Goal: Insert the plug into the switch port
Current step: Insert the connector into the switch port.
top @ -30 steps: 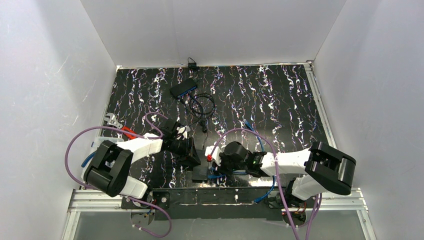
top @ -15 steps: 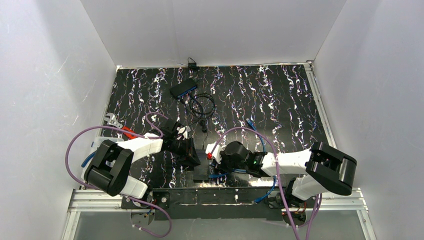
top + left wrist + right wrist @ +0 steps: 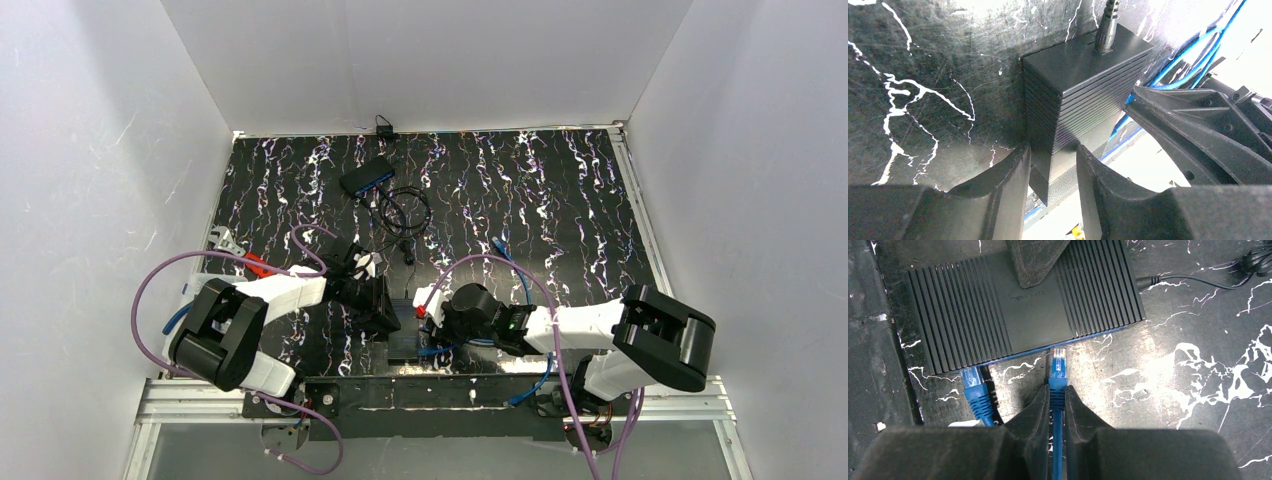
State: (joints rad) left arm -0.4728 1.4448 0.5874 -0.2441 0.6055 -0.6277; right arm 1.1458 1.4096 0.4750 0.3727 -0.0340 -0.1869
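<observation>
In the right wrist view the black ribbed switch (image 3: pixel 973 315) lies across the top, its port side facing my right gripper (image 3: pixel 1057 392). That gripper is shut on the blue plug (image 3: pixel 1058 365). The plug's clear tip points at the port edge, just short of it. Another blue plug (image 3: pixel 974 390) sits in a port further left. My left gripper (image 3: pixel 1053 160) is shut on the switch (image 3: pixel 1083 70), one finger (image 3: pixel 1035 257) lying on its top. In the top view both grippers (image 3: pixel 392 318) (image 3: pixel 428 310) meet over the switch (image 3: pixel 402 345) near the front edge.
A black power lead (image 3: pixel 1105 25) enters the switch's far end. A second switch (image 3: pixel 367 175) with coiled black cable (image 3: pixel 405 210) lies at the back of the mat. Blue cable (image 3: pixel 520 280) loops by the right arm. An orange object (image 3: pixel 255 265) sits at the left.
My left gripper's fingers have closed in on the switch. My right gripper has shifted slightly to the right with the plug.
</observation>
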